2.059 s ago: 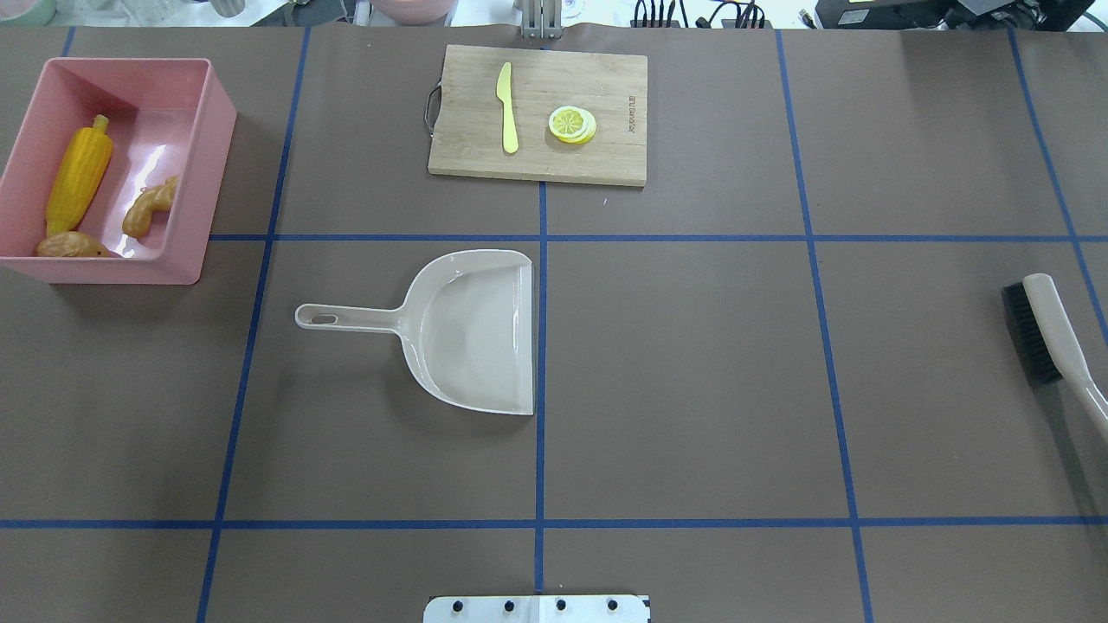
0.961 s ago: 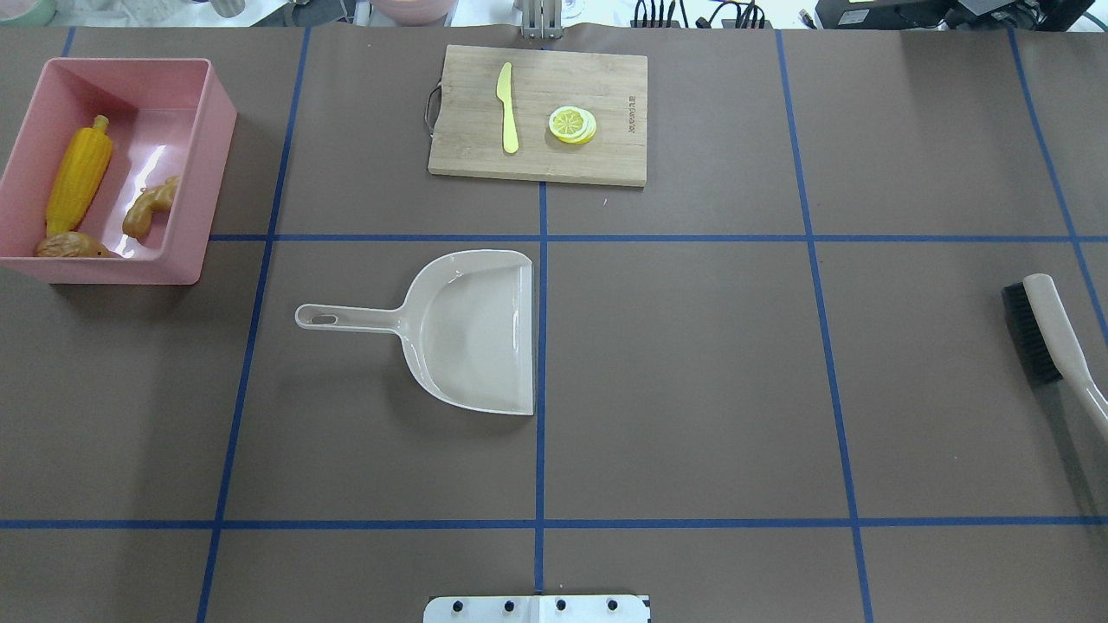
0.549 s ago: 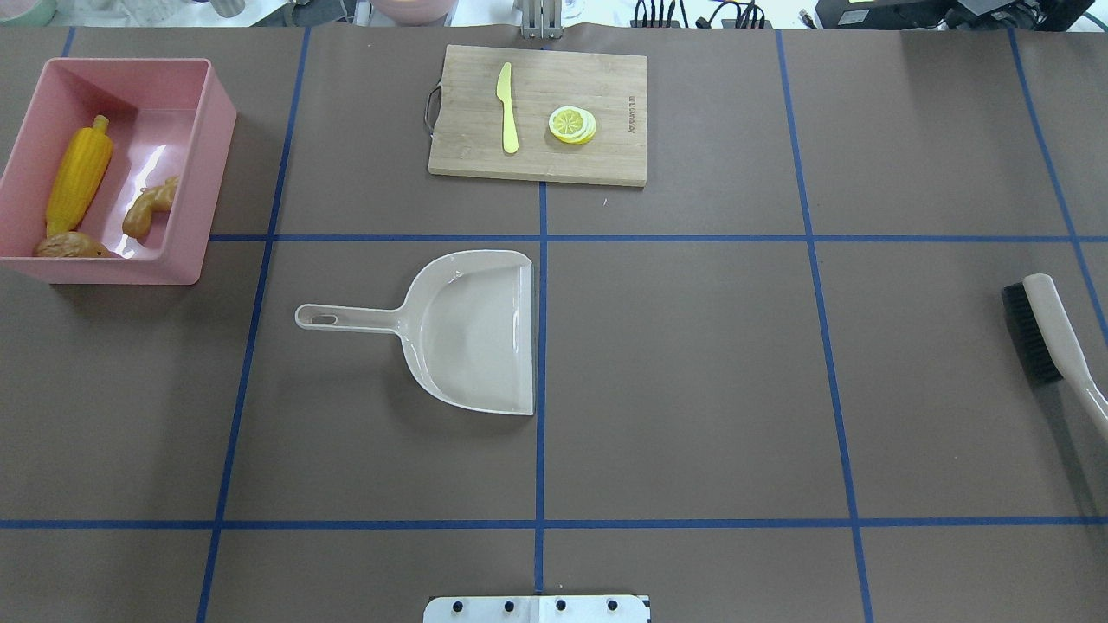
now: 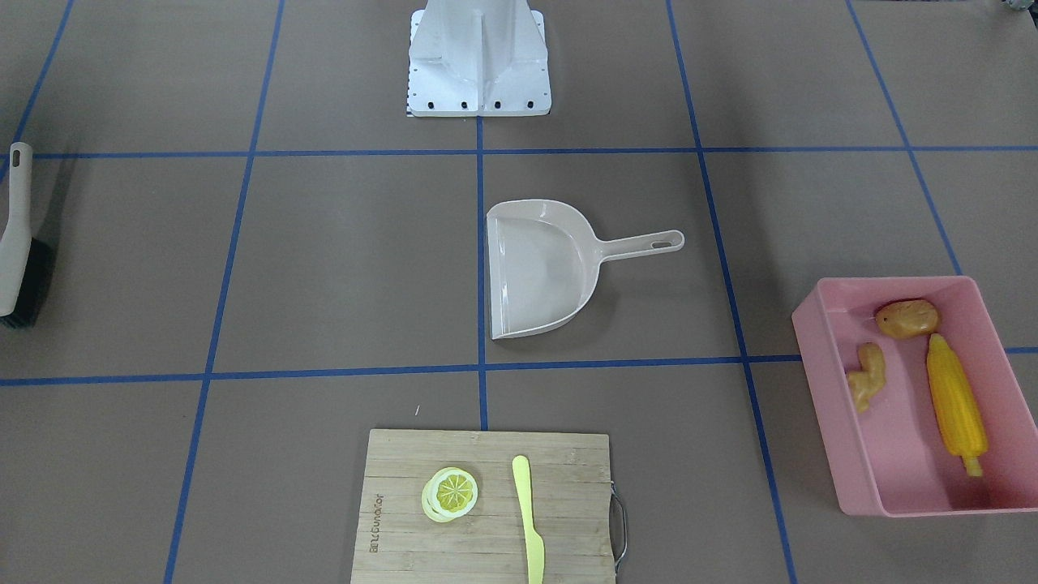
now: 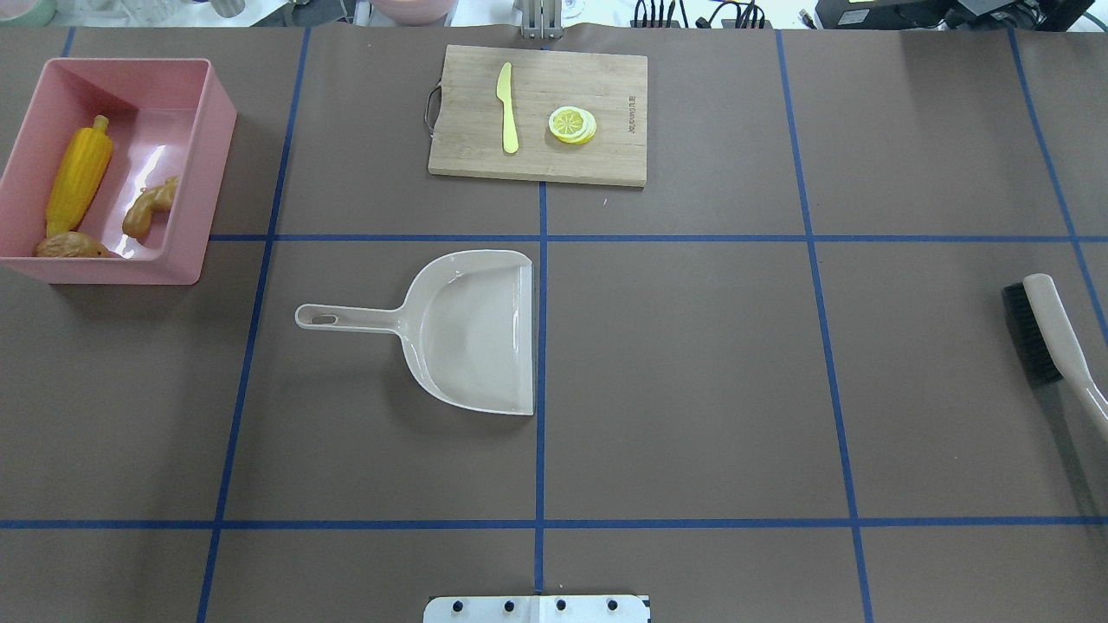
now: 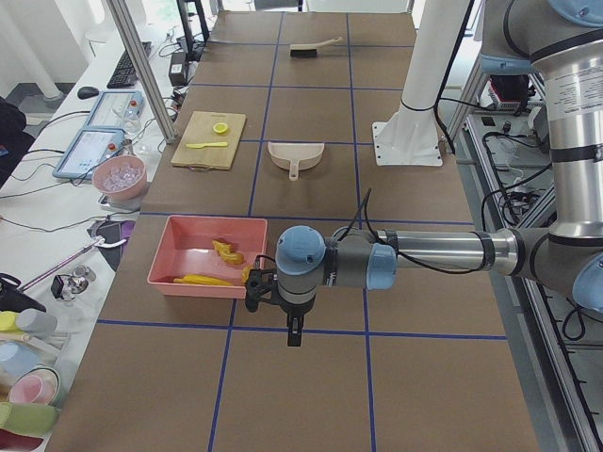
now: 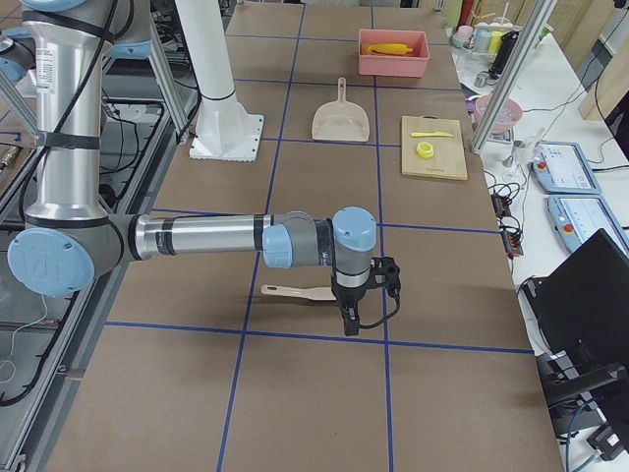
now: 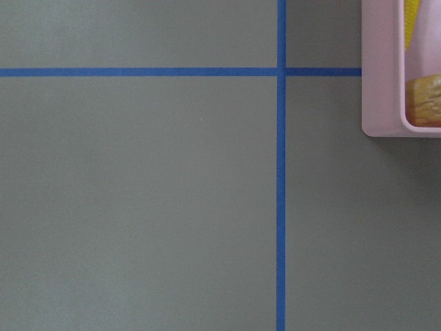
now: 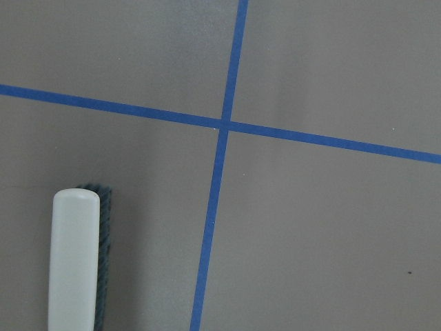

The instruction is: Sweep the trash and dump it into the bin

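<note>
The pink bin (image 5: 216, 147) stands at the far left of the table and also shows in the front-facing view (image 4: 819, 397). In it lie the yellow corn cob (image 5: 78, 177), the tan ginger root (image 5: 149, 206) and the brown potato (image 5: 67, 246). My left gripper (image 6: 292, 334) shows only in the exterior left view, hanging over the table beside the bin; I cannot tell if it is open or shut. My right gripper (image 7: 349, 324) shows only in the exterior right view, beside the brush (image 7: 300, 292); I cannot tell its state either. Neither wrist view shows fingers.
A beige dustpan (image 5: 476, 333) lies empty mid-table, handle pointing left. A beige brush with black bristles (image 5: 1047, 333) lies at the right edge. A wooden cutting board (image 5: 597, 78) at the far side carries a yellow knife (image 5: 506, 108) and lemon slices (image 5: 571, 124).
</note>
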`<act>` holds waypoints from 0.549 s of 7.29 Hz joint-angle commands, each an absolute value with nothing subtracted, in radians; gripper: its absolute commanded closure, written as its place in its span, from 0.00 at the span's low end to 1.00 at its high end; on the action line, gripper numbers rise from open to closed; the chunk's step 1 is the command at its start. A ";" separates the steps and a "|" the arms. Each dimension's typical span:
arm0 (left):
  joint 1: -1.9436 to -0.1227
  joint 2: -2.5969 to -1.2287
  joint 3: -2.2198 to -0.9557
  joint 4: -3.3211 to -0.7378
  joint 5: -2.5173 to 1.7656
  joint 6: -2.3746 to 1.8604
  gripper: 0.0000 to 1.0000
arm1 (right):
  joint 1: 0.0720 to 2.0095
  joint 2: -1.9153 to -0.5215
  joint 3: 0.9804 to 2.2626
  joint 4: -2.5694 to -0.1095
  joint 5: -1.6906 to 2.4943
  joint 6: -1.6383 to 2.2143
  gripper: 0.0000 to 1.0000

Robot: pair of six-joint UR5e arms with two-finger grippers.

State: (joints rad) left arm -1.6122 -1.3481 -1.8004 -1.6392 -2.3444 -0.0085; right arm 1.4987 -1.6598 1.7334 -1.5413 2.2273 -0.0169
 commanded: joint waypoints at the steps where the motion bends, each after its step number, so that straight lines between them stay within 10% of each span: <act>1: -1.612 -1.350 -1.801 -1.661 -2.344 -0.009 0.02 | 1.499 -1.660 1.733 -1.542 2.227 -0.017 0.00; 4: -1.612 -1.350 -1.802 -1.663 -2.345 -0.009 0.02 | 1.499 -1.658 1.740 -1.542 2.226 -0.018 0.00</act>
